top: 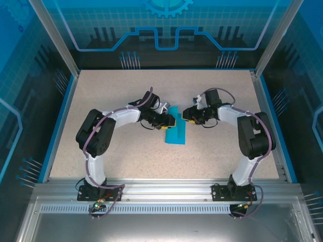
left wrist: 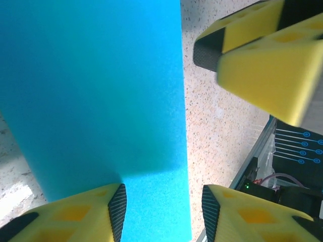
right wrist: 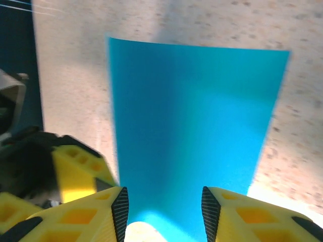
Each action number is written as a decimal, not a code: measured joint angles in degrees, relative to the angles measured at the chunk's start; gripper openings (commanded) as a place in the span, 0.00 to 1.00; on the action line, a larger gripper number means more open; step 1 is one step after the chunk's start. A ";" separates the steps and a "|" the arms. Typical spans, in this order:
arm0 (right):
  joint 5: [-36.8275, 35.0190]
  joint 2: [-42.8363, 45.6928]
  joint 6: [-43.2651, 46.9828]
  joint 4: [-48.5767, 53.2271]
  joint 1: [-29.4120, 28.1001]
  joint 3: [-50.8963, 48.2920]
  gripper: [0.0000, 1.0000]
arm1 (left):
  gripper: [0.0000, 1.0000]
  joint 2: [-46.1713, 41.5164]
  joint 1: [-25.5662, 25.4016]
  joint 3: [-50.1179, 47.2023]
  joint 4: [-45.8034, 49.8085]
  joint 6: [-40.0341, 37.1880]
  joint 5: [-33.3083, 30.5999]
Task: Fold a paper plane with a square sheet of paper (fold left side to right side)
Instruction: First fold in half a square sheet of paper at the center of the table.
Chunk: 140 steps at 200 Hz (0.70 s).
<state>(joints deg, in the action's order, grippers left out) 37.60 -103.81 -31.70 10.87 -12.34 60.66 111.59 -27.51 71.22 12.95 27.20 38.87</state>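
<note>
Enclosure (top: 166, 30): we see blue-tinted walls well apart from the sheet of paper on the far side and on both flanks.
Table (top: 117, 150): a speckled beige top with a blue rim; it lies under the sheet, which sits near its middle.
Left arm (top: 96, 136): it bends in from the sheet's left, with the wrist close to the sheet's left edge.
Right arm (top: 255, 136): it bends in from the sheet's right, with the wrist near the sheet's upper right corner.
Sheet of paper (top: 176, 135): bright blue, it shows as a narrow upright strip rather than a full square. Its near end rests on the table between the two arms. We cannot tell whether its far end lies flat.
Left gripper (top: 170, 121): it reaches over the sheet's left edge. In its wrist view the yellow fingers stand apart and the sheet's right edge (left wrist: 101, 101) runs through the gap, clamped by nothing we can see.
Right gripper (top: 184, 116): it is at the sheet's upper right. In its wrist view the fingers stand apart, the sheet (right wrist: 192, 126) spreads out beyond the gap, and we see no pinch.
Finger pads (right wrist: 120, 212): black and ribbed, on the fingers' inner faces, just above the sheet.
</note>
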 measured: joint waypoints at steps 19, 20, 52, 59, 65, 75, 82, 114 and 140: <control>1.86 -0.02 -1.81 -1.49 -0.15 -0.02 0.46 | 0.43 0.35 -0.11 0.00 0.00 0.15 0.00; 1.95 -0.02 -1.88 -1.60 -0.17 -0.02 0.46 | 0.43 0.35 -0.11 0.00 0.00 0.17 0.00; 3.37 -0.52 -3.82 -3.06 -1.51 -0.02 0.44 | 0.43 0.46 -0.22 0.00 -0.02 0.26 0.00; 3.43 -0.94 -4.13 -3.13 -1.86 0.00 0.43 | 0.43 0.46 -0.22 0.00 0.00 0.37 0.00; 3.41 -1.31 -4.37 -3.13 -2.12 0.00 0.43 | 0.43 0.46 -0.22 0.00 -0.02 0.37 0.00; 3.41 -1.97 -4.68 -3.10 -2.54 0.00 0.41 | 0.43 0.46 -0.22 0.00 -0.02 0.39 0.00; 3.37 -2.32 -4.83 -3.10 -2.78 0.00 0.40 | 0.43 0.48 -0.22 0.00 -0.02 0.37 0.00; 3.39 -2.80 -5.86 -3.21 -3.50 0.00 0.19 | 0.44 0.55 -0.22 0.20 0.00 0.37 0.00; 3.39 -2.84 -5.86 -3.39 -3.50 0.02 0.02 | 0.49 0.57 -0.22 0.42 0.02 0.20 -0.07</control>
<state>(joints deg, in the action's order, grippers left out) 40.99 -106.65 -37.56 7.49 -15.84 60.69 112.16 -27.73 71.64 12.97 27.40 38.81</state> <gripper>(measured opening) 0.072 0.464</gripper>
